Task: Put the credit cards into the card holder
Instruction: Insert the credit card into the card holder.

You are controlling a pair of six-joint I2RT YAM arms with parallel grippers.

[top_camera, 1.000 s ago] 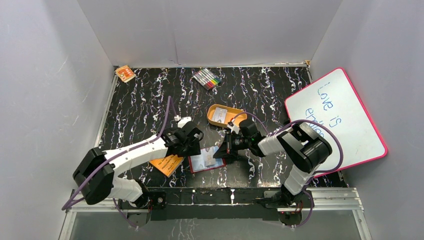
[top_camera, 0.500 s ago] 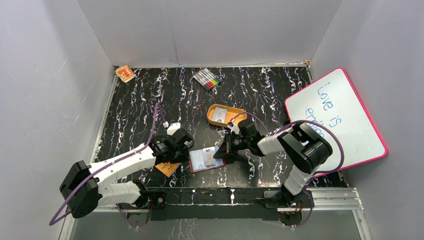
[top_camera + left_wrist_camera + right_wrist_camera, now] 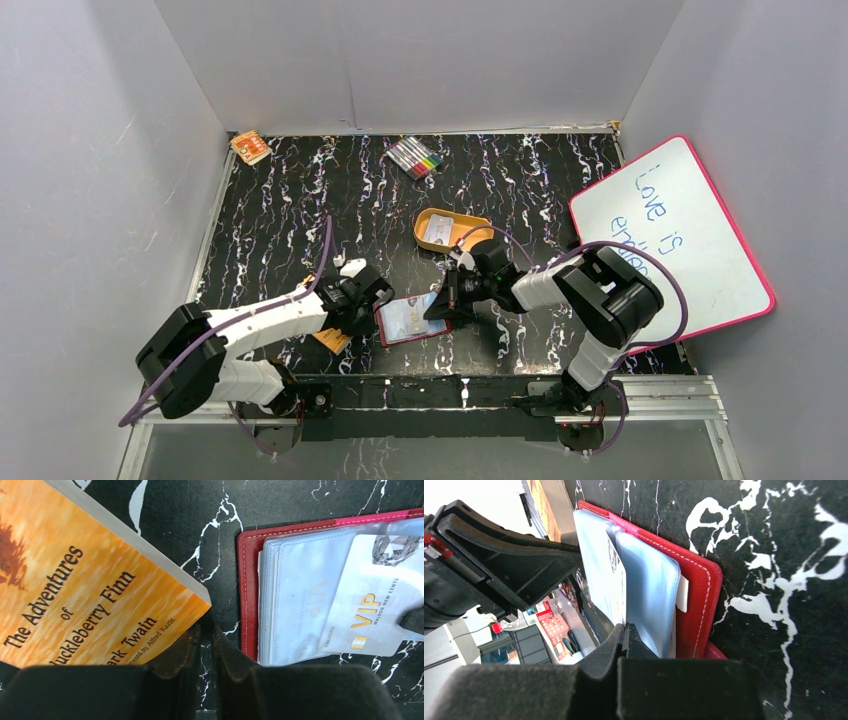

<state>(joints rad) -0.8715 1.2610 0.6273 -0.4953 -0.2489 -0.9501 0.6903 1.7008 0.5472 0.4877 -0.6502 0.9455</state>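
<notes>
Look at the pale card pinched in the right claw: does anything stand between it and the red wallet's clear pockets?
Nothing visible does. The right claw holds the pale whitish VIP card already against the clear pockets of the open red wallet. The orange paperback book lies off to the side.

the open red card holder (image 3: 412, 321) lies flat on the black marbled desk (image 3: 300, 200), near the front edge. the left end effector (image 3: 368, 296) sits at its left side, above an orange booklet (image 3: 332, 338). the right end effector (image 3: 447, 300) is at its right edge. an orange tin (image 3: 440, 229) sits behind, markers (image 3: 414, 157) farther back, a whiteboard (image 3: 680, 240) on the right.
</notes>
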